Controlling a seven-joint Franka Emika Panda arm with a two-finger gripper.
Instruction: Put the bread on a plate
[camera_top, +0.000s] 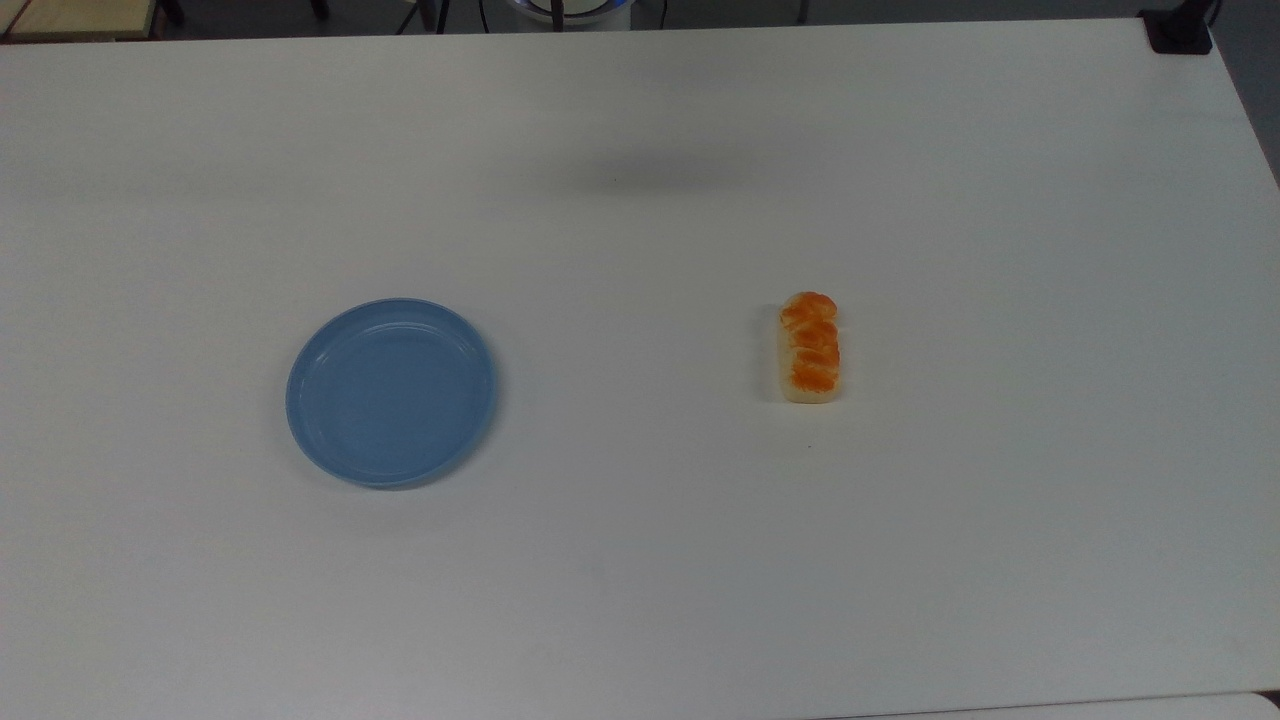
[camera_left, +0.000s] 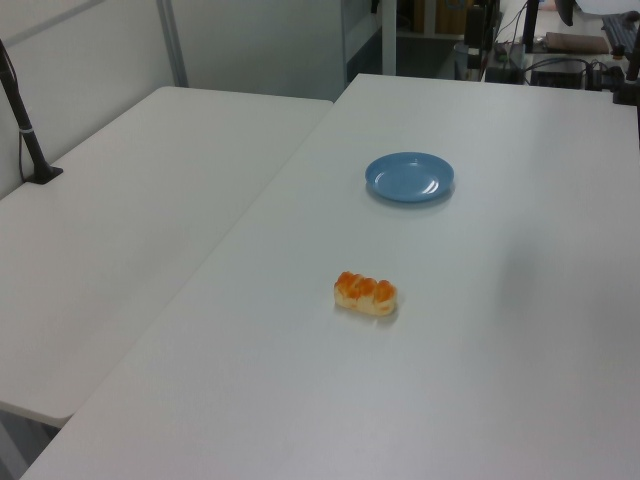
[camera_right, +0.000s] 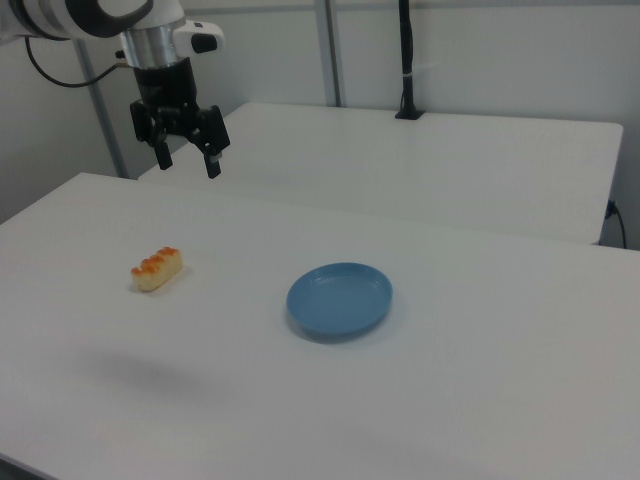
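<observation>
The bread (camera_top: 809, 348), a small cream loaf with an orange-brown braided top, lies on the white table toward the top view's right. The same bread (camera_left: 366, 294) sits near the middle of the left view, and the bread (camera_right: 157, 268) lies at the right view's left. The round light-blue plate (camera_top: 391, 391) rests empty toward the top view's left; the plate (camera_left: 409, 177) lies beyond the loaf in the left view, and the plate (camera_right: 339, 300) is right of it in the right view. My gripper (camera_right: 187, 161) hangs open high above the table, up and behind the bread, holding nothing.
A second white table (camera_left: 130, 230) adjoins on the left view's left, with a black clamped pole (camera_left: 25, 135) at its edge. The same black pole (camera_right: 406, 60) stands on the far table in the right view. A black mount (camera_top: 1180, 30) sits at the top view's upper right corner.
</observation>
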